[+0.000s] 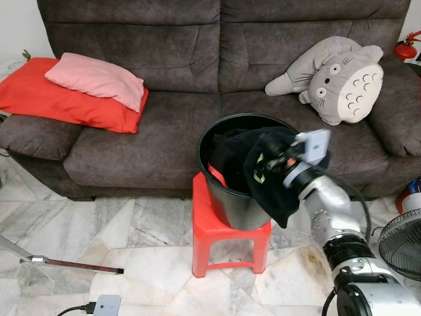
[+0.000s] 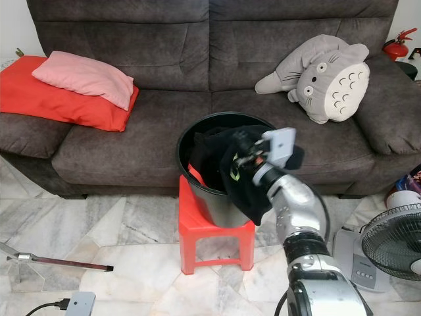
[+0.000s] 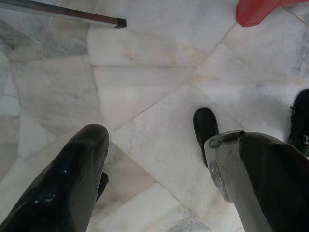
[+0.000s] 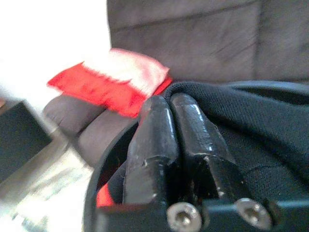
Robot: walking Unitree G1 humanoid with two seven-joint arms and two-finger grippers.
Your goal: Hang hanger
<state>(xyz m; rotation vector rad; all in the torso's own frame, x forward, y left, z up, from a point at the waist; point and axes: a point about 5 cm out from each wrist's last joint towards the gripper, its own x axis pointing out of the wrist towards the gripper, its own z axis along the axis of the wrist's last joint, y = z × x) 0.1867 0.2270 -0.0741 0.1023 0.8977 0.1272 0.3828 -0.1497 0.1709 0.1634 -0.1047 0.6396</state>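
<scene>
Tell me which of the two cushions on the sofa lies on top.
The pink cushion lies on top, resting across the larger red cushion at the sofa's left end.

Right arm [image 1: 329,204]: silver jointed segments, black cable alongside. Right gripper [image 4: 176,125]: glossy black fingers, two screws at base. Left gripper [image 3: 159,179]: black fingers.

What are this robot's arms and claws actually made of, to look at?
The right arm is rounded silver metal segments with black ring joints and a thin black cable alongside. Each gripper, right gripper and left gripper, has two long, glossy black fingers; screw heads show at the right one's base.
</scene>
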